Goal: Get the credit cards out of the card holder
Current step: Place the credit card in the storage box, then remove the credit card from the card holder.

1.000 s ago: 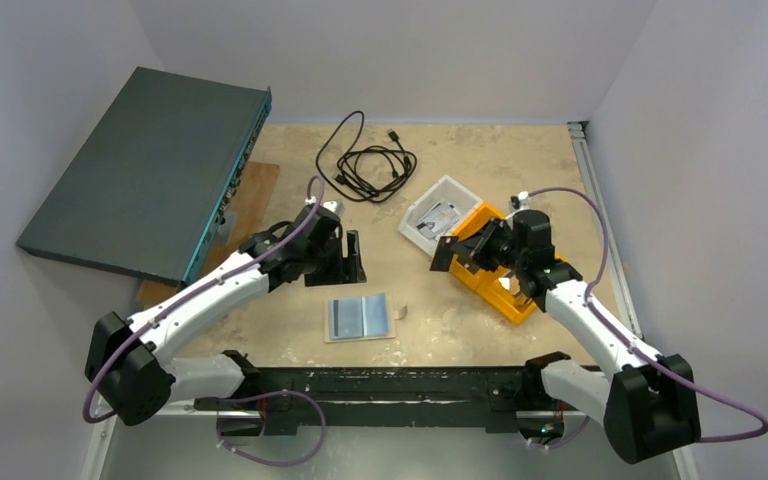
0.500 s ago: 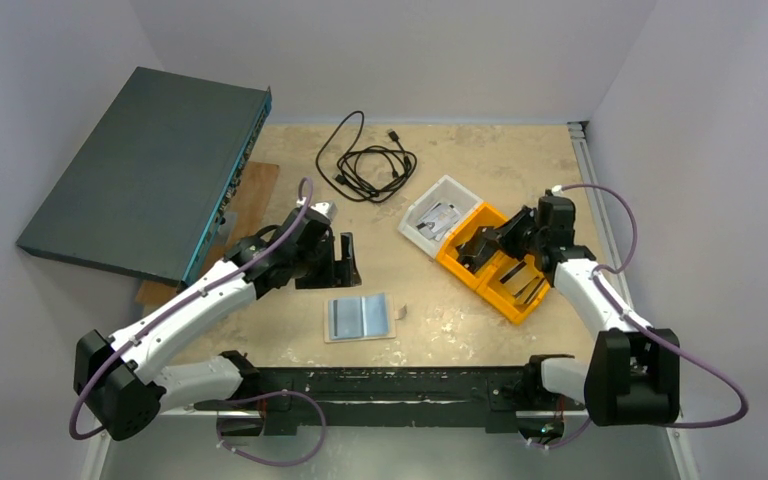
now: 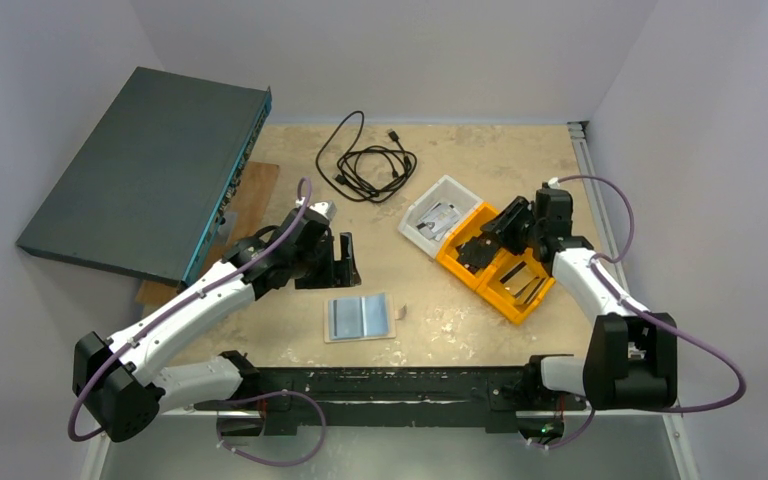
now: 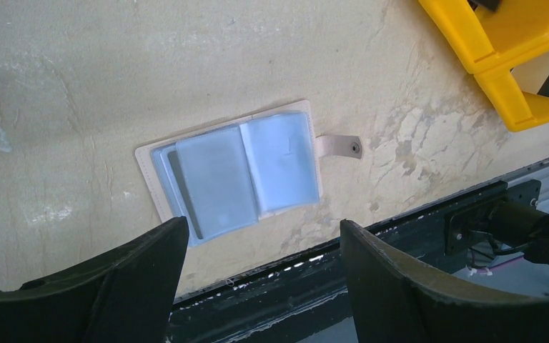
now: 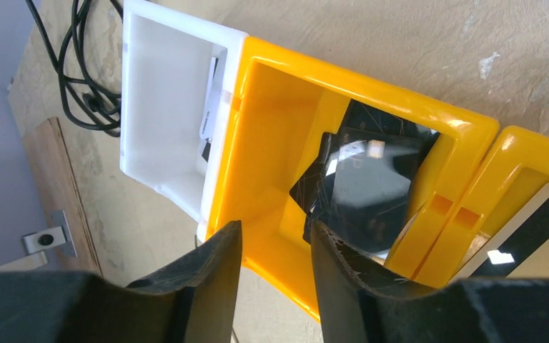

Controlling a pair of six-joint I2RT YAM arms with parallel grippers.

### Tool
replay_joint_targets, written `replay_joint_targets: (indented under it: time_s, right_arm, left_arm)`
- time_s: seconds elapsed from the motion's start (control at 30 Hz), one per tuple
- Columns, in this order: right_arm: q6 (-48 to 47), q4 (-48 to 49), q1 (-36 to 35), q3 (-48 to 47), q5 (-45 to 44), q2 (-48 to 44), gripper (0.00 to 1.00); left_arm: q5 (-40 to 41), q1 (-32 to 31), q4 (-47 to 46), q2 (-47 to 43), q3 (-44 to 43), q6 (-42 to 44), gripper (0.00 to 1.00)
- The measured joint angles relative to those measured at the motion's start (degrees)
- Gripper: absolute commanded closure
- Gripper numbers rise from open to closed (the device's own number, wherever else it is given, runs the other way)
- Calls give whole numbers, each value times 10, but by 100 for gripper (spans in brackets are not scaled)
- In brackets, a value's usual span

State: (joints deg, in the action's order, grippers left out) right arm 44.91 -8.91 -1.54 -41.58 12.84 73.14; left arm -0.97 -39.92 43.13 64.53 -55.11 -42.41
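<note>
Pale grey walls close in a mottled beige tabletop (image 3: pixel 480 160), and a dark grey-green flat metal box (image 3: pixel 145 175) sits slanted at its far left. My left hand (image 3: pixel 346 265) hangs over the middle of the tabletop with its fingers spread wide around nothing. My right hand (image 3: pixel 470 252) hovers over the orange plastic two-compartment bin (image 5: pixel 271 143), fingers parted by a narrow gap and pinching nothing. A dark glossy card (image 5: pixel 372 193) lies in the compartment below it. The cream-beige folding card holder (image 3: pixel 360 317) lies open and flat near the tabletop's near edge, between my arms, blue-grey inside up. Its long axis runs left to right along that edge, and its small closure tab (image 4: pixel 339 145) points right, toward the bin.
</note>
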Motion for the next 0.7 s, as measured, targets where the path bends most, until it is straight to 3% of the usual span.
replay_joint_targets:
  time_s: [0.13,0.4,0.7]
  right_arm:
    - [-14,-7,0,-11,-3,0,51]
    - [-31,-20,-17,-13,-5,-4,48]
    - [-25,-37,-199,-16,-42,-12,48]
  left_arm:
    - [0,0,0,0,0,0,23]
    - [2,0,0,3,1,0,23]
    - [36,0,13,16,7,-5,23]
